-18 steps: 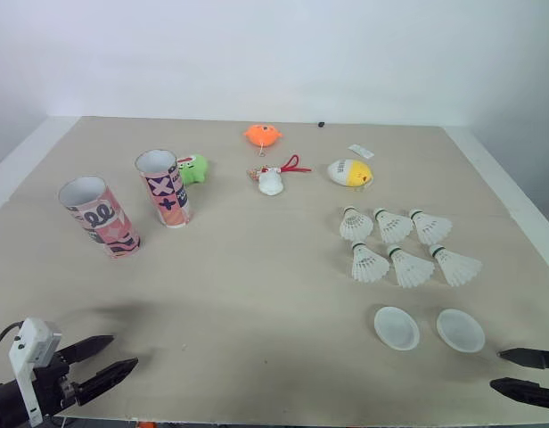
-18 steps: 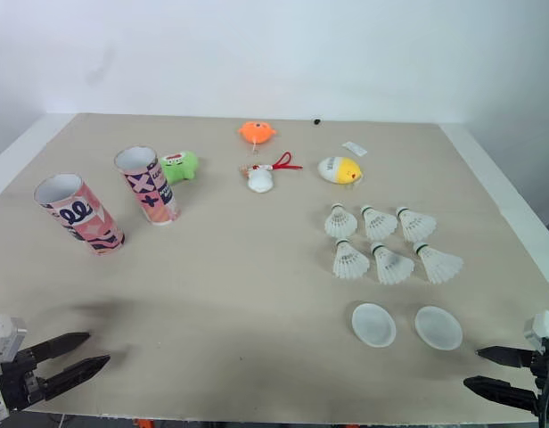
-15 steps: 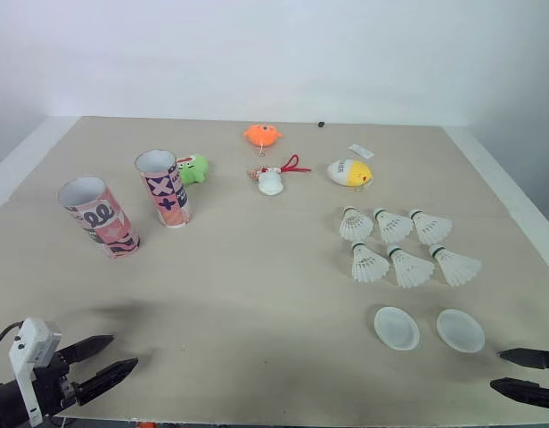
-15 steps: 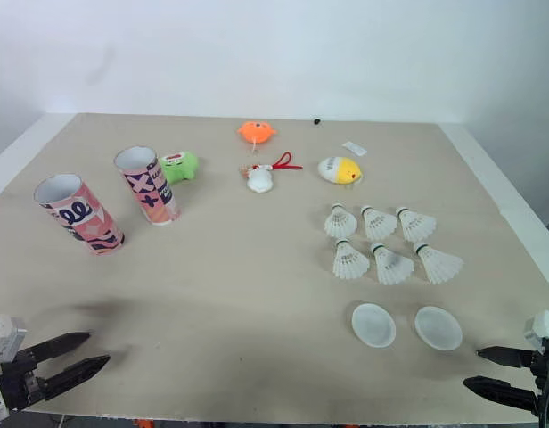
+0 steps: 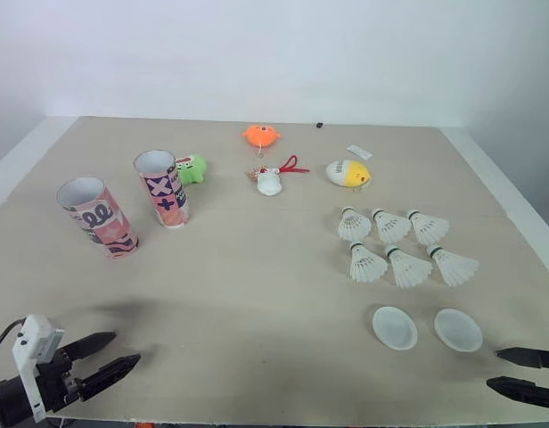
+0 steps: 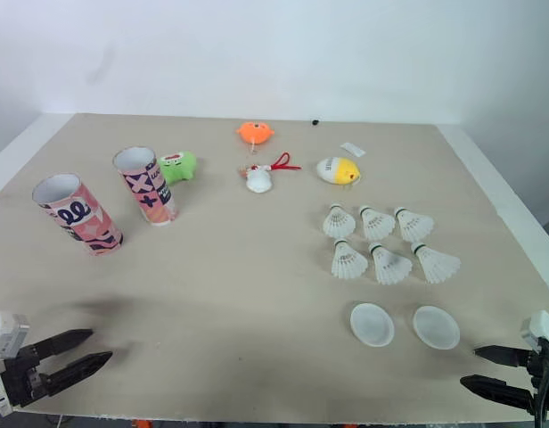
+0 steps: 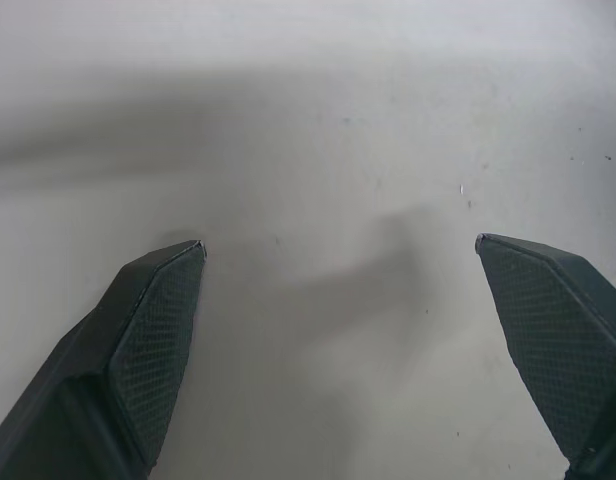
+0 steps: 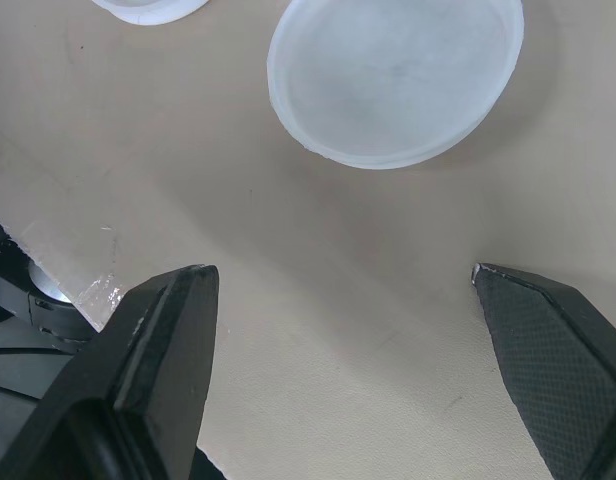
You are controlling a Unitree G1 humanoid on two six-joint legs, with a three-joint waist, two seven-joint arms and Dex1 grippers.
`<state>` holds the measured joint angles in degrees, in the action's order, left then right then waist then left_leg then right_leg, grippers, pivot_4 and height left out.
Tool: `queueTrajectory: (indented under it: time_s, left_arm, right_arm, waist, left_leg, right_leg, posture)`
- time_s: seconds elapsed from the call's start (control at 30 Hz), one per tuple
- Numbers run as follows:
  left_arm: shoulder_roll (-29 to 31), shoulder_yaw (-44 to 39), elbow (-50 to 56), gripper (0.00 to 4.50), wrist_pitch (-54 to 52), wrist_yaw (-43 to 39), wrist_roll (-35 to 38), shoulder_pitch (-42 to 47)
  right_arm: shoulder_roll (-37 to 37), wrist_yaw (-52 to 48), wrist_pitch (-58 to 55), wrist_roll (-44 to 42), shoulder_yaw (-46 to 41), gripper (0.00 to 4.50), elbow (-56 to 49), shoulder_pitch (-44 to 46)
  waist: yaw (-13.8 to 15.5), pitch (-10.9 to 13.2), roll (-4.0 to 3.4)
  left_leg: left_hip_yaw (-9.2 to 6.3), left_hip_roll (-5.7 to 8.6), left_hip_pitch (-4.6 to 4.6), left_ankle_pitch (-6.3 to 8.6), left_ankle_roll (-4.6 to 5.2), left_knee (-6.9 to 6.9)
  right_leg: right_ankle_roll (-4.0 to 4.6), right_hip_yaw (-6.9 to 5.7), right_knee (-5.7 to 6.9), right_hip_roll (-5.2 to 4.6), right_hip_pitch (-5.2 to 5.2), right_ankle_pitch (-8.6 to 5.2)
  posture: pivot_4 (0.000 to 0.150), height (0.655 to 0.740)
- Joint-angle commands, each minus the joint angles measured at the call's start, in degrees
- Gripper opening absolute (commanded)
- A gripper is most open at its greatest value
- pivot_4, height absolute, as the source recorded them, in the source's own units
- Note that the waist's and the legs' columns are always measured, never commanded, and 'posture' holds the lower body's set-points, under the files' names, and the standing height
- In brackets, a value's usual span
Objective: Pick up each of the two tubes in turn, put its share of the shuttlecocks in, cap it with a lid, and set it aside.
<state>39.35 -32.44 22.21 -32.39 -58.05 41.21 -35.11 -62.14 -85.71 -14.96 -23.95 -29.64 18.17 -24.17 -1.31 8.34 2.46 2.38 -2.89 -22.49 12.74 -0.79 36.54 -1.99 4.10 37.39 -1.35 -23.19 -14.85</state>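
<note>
Two tubes (image 5: 98,217) (image 5: 162,187) are seen, and two round white lids (image 5: 395,327) (image 5: 458,329) are seen as well. Six shuttlecocks (image 5: 354,225) (image 5: 390,226) (image 5: 428,227) (image 5: 367,264) (image 5: 408,267) (image 5: 454,267) are counted. Four small toys (image 5: 261,135) (image 5: 192,168) (image 5: 270,183) (image 5: 348,173) are counted too: one orange, one green, one white, one yellow

matt table (image 5: 257,285), translucent plastic lids (image 5: 395,327)

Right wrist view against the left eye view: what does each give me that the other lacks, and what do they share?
Right wrist view adds the mesh-textured pads of the right pincer, spread open. Left eye view adds two tubes, six shuttlecocks, four small toys and the open left pincer. Shared: both white lids on the table, and the right pincer itself.
</note>
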Motion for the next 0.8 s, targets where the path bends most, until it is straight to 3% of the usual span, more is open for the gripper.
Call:
queueTrajectory:
  time_s: [0.03, 0.27, 0.4, 0.47, 0.6, 0.8]
  left_arm:
    - [-0.03, 0.6, 0.1, 4.5, -0.49, 0.7, -0.34, -0.33]
    - [-0.28, -0.13, 0.74, 4.5, -1.23, 2.41, 0.2, -0.12]
    - [-1.05, -1.61, 1.17, 4.5, -2.9, 3.55, 3.24, 0.63]
    - [-1.28, -3.5, 1.54, 4.5, -5.39, 2.92, 8.1, 0.64]
    - [-2.99, -8.13, 1.57, 4.5, -8.87, 4.5, 16.6, 0.66]
    - [-10.11, -14.36, 6.49, 4.5, -5.41, 8.22, 19.79, -5.23]
  right_arm:
    - [1.0, -0.05, -0.45, 0.39, 1.73, 4.36, -2.03, -0.47]
    - [2.29, 0.11, -1.69, -1.92, 2.11, 4.36, -15.55, -2.58]
    - [3.45, 2.51, -7.76, -9.0, 5.04, 4.36, -32.56, 0.97]
    - [4.47, 6.11, -13.23, -15.37, 6.76, 4.36, -39.21, 6.29]
    - [7.86, 14.55, -21.7, -25.82, 11.86, 4.36, -45.74, 20.49]
    - [15.95, 22.31, -24.76, -22.5, 25.23, 4.36, -43.76, 37.91]
  waist:
    - [0.0, 0.0, 0.0]
    - [-0.01, -0.04, -0.15]
    - [-0.02, 0.22, -0.63]
    - [-0.02, 0.54, -0.95]
    - [-0.14, 0.78, -0.52]
    - [-0.15, 0.74, -0.14]
  left_leg:
    - [0.0, 0.0, 0.0, 0.0, 0.0, 0.0]
    - [-0.01, -0.16, 0.02, 0.09, -0.15, -0.01]
    - [0.0, -0.22, 0.01, 0.09, -0.15, -0.03]
    - [0.05, -0.17, -0.04, 0.08, -0.13, -0.03]
    - [0.09, -0.14, -0.23, 0.14, -0.11, 0.0]
    - [0.06, -0.3, -0.69, 0.51, -0.06, 0.05]
  right_leg:
    - [0.0, 0.0, 0.0, 0.0, 0.0, 0.0]
    - [0.03, -0.03, 0.0, 0.08, -0.03, 0.01]
    - [0.06, -0.03, 0.0, 0.31, -0.07, -0.01]
    - [0.05, 0.02, 0.0, 0.33, -0.12, 0.0]
    - [0.04, 0.0, 0.0, 0.4, -0.19, -0.02]
    - [0.05, -0.06, -0.03, 0.42, -0.3, -0.14]
  posture:
    - [0.15, 0.74]
    - [0.15, 0.74]
    - [0.15, 0.74]
    - [0.15, 0.74]
    - [0.15, 0.74]
    - [0.15, 0.74]
